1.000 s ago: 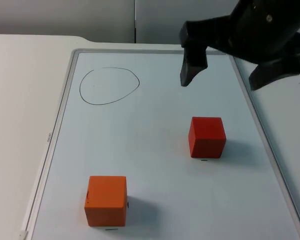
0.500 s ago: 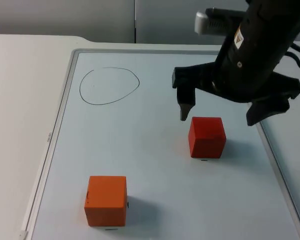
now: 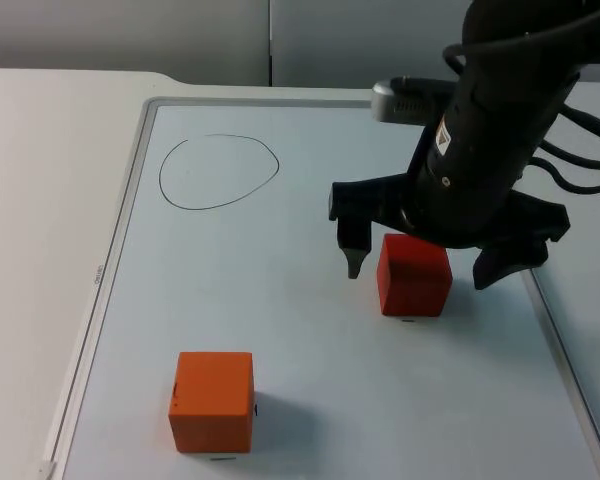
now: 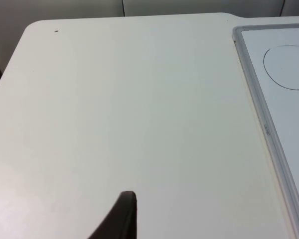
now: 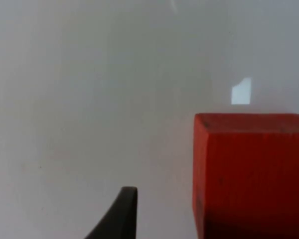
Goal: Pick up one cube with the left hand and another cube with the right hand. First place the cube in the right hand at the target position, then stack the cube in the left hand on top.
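Right gripper (image 3: 420,265) sits right of centre in the top view, low over the red solid cube (image 3: 414,276), fingers spread wide. One fingertip (image 3: 354,262) hangs just left of the cube; the other stands at the cube's right, near the whiteboard's right frame. Neither touches the cube as far as I can tell. In the right wrist view the red cube (image 5: 251,174) stands just beside the black fingertip (image 5: 120,214), with a gap between them.

Orange solid cube (image 3: 213,400) rests at lower left of the top view, well apart from the red one. Both stand on the pale whiteboard sheet (image 3: 280,330) laid on the white bench (image 3: 40,200). Hand-drawn black circle (image 3: 218,171), presumably the target, lies at upper left of the board.

Left gripper waits off the board over bare bench; the left wrist view gives its one fingertip (image 4: 117,219), the board's edge (image 4: 261,114) and part of the circle (image 4: 286,67). Its fingers are apart.

Handling judgement: the cubes look rigid, with flat matte faces, probably light wood or foam; not fragile, unlikely to deform. Best hold is on two opposite vertical faces, centred, fingers square to the faces so the cube does not twist. The smooth board could let a cube slide if one finger touches first.
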`<action>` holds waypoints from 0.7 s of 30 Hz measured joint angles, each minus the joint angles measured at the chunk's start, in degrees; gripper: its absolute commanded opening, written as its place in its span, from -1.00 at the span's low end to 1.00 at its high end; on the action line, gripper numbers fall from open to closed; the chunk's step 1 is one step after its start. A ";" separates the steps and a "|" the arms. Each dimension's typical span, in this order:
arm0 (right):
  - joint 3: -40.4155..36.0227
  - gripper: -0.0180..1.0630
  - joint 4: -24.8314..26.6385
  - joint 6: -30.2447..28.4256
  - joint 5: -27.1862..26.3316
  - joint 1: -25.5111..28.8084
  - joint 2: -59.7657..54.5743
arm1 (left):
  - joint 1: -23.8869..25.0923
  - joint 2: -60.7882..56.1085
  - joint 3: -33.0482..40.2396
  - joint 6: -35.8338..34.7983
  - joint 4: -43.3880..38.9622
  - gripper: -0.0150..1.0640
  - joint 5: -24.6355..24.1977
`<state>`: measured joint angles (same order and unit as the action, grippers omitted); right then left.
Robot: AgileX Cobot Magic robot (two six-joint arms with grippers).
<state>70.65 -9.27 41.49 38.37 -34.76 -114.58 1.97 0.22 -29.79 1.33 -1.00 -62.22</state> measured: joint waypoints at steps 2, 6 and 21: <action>0.00 0.87 -0.37 0.09 -0.47 0.11 -0.24 | 0.00 0.00 0.00 0.00 0.00 0.98 0.00; 0.00 0.86 -0.53 0.21 -1.05 0.46 -0.70 | 0.00 0.00 0.00 0.00 0.00 0.98 0.00; 0.00 -0.28 -0.75 0.31 -1.51 0.69 -1.59 | 0.00 0.00 0.00 0.00 0.00 0.98 0.00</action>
<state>70.65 -10.02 41.81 36.86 -34.07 -116.17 1.97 0.22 -29.79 1.33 -1.00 -62.22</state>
